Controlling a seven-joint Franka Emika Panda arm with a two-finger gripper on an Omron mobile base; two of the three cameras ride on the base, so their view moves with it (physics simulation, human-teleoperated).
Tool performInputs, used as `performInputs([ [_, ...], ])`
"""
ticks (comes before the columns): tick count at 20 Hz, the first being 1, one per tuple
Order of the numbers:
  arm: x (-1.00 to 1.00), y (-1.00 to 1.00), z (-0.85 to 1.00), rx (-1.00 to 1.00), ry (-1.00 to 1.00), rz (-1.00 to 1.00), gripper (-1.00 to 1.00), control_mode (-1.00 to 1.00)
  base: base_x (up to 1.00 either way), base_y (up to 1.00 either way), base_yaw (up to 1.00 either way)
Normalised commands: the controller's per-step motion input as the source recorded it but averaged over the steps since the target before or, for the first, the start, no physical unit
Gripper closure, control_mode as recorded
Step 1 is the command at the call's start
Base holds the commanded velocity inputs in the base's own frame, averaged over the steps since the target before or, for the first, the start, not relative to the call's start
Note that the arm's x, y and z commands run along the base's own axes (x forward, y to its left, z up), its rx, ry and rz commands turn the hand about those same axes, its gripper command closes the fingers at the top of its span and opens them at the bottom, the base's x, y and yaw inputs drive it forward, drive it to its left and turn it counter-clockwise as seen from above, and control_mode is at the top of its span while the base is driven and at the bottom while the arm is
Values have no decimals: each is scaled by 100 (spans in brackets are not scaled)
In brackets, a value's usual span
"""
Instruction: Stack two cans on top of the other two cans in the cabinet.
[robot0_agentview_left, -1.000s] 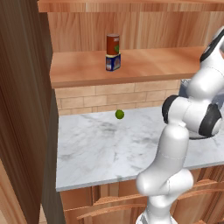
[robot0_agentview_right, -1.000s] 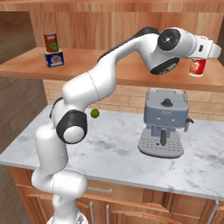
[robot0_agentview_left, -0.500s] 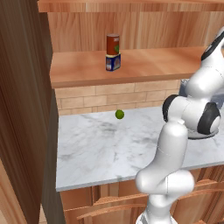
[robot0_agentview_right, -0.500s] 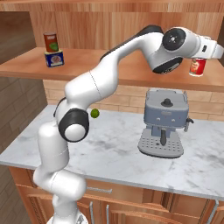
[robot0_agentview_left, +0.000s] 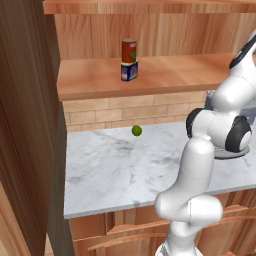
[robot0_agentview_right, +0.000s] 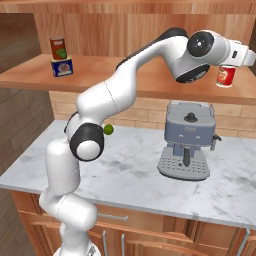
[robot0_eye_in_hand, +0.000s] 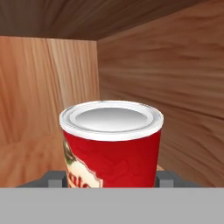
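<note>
A bright red can (robot0_eye_in_hand: 113, 144) with a silver lid stands on the cabinet shelf (robot0_agentview_right: 150, 85) at its far right, also seen as the bright red can (robot0_agentview_right: 226, 76). My gripper (robot0_eye_in_hand: 111, 180) is shut on it low down, with a dark fingertip (robot0_eye_in_hand: 55, 179) pressed to each side. The gripper (robot0_agentview_right: 229, 70) reaches in at shelf height. Far to the left on the same shelf, a dark red can (robot0_agentview_right: 58, 48) with a green-and-white label sits upright on a short blue tin (robot0_agentview_right: 62, 67). That dark red can (robot0_agentview_left: 129, 50) and blue tin (robot0_agentview_left: 129, 71) stand toward the shelf's left end.
A grey coffee machine (robot0_agentview_right: 187, 142) stands on the white marble counter (robot0_agentview_right: 130, 170) below the gripper. A small green lime (robot0_agentview_left: 136, 130) lies near the brick wall. The cabinet's back and side walls close in right behind the bright red can. A tall wooden panel (robot0_agentview_left: 25, 125) stands at left.
The hand pushed a little further right and into the shelf, bringing its fingers around the bright red can. The can itself and the stacked pair have not moved.
</note>
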Motion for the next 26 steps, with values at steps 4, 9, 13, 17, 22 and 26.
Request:
performInputs([
  [4,11,0,0,0,-2,0,100,-100,0,0,0],
  [9,13,0,0,0,-3,0,100,-100,0,0,0],
  [13,11,-3,0,0,-1,0,100,-100,0,0,0],
  [17,12,-5,0,0,0,0,100,-100,0,0,0],
  [22,7,-8,0,0,0,0,100,-100,0,0,0],
  [26,3,-9,0,0,0,0,100,-100,0,0,0],
])
